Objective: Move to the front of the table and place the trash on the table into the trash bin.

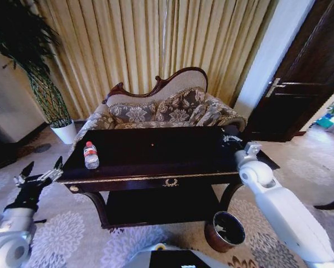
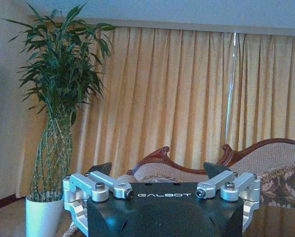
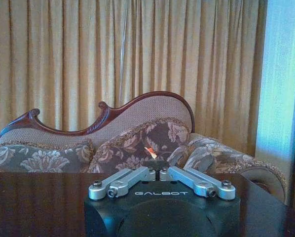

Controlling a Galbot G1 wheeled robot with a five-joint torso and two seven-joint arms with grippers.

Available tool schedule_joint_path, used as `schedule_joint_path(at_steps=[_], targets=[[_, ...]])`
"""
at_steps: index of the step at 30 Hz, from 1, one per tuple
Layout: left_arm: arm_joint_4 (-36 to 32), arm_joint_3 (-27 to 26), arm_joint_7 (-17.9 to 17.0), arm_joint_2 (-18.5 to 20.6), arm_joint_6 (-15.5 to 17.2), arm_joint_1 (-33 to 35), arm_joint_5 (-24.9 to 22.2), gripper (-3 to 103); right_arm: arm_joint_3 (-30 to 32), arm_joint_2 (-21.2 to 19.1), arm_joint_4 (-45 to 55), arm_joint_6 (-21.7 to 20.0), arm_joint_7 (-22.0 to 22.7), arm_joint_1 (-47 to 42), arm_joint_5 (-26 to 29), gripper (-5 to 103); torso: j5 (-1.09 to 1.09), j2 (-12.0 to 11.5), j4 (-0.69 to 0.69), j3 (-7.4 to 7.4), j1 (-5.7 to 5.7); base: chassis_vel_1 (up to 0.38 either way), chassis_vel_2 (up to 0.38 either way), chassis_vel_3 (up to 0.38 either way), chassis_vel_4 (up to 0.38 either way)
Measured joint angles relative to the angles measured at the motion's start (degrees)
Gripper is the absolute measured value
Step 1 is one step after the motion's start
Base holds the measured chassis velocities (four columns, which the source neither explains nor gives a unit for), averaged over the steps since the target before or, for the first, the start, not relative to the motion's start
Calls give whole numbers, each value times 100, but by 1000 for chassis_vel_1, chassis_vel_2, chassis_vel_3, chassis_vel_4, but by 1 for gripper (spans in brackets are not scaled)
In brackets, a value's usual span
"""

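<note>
The trash bin [image 1: 225,230] sits on the carpet by the table's front right leg. Its inside is dark, can't tell if anything's in it. A plastic bottle [image 1: 91,154] w/ a red cap stands on the table [image 1: 172,153], near the left end; it looks see-through and mostly empty. A white pot [image 1: 65,132] by the curtain holds a tall green plant [image 2: 58,89].

A tiny orange scrap [image 1: 152,144] lies near the middle of the table top, toward the sofa [image 1: 167,109].

Right claw [image 1: 232,138] is over the table's right end, well apart from the scrap. Its fingers [image 3: 148,174] are pressed together on another small orange-and-white scrap. Left claw [image 1: 42,168] hangs off the table's left end, fingers [image 2: 99,168] spread wide, nothing in them. The bottle is the nearest thing to it.
</note>
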Motion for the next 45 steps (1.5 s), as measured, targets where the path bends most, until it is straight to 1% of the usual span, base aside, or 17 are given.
schedule_joint_path(at_steps=[10,15,16,17,21,23,28,29,31,32,33,35,45], targets=[[-34,-20,10,-45,-12,71,4,100,31,5,55,-7,-4,-76,36,0,0,0,1,0,0,0,0,0,0],[-66,-23,11,-54,-19,84,5,100,34,5,63,-7,-4,-85,50,0,0,0,0,0,0,22,-32,-27,32],[-81,-26,11,-54,-20,85,5,100,34,8,64,-6,-4,-85,55,0,0,0,2,0,0,52,-43,-42,46],[-89,-30,9,-54,-22,86,4,100,30,9,64,-5,-4,-85,56,0,0,0,0,0,0,52,-47,-34,46],[-99,-40,9,-55,-23,89,3,100,11,13,64,-2,-4,-85,61,0,0,0,1,0,0,27,-23,-20,22],[-100,-47,9,-62,-24,93,3,100,4,16,64,2,-4,-88,64,0,0,0,-1,0,0,28,-61,-46,24],[-98,-52,8,-89,-31,109,4,100,-6,19,61,12,-4,-116,67,0,0,0,1,0,0,17,-18,-17,11],[-98,-52,9,-94,-33,109,5,100,-5,21,59,14,-4,-125,67,0,0,0,0,0,0,31,-51,-49,33],[-97,-52,9,-98,-34,109,6,100,-2,24,58,17,-4,-136,67,0,0,0,-1,0,0,58,-51,-49,58],[-97,-50,8,-100,-34,110,7,100,3,26,58,19,-4,-146,67,0,0,-1,1,1,0,58,-64,-69,58],[-97,-49,9,-100,-35,110,7,100,11,33,57,20,-3,-155,67,0,0,0,-1,1,0,61,-64,-80,64],[-97,-49,9,-100,-36,110,8,100,13,39,56,23,-3,-158,67,0,0,-1,1,1,1,74,-74,-80,79],[-96,-49,14,-108,-40,113,11,100,29,68,43,40,-2,-203,51,0,0,0,0,0,0,122,-110,-110,113]])
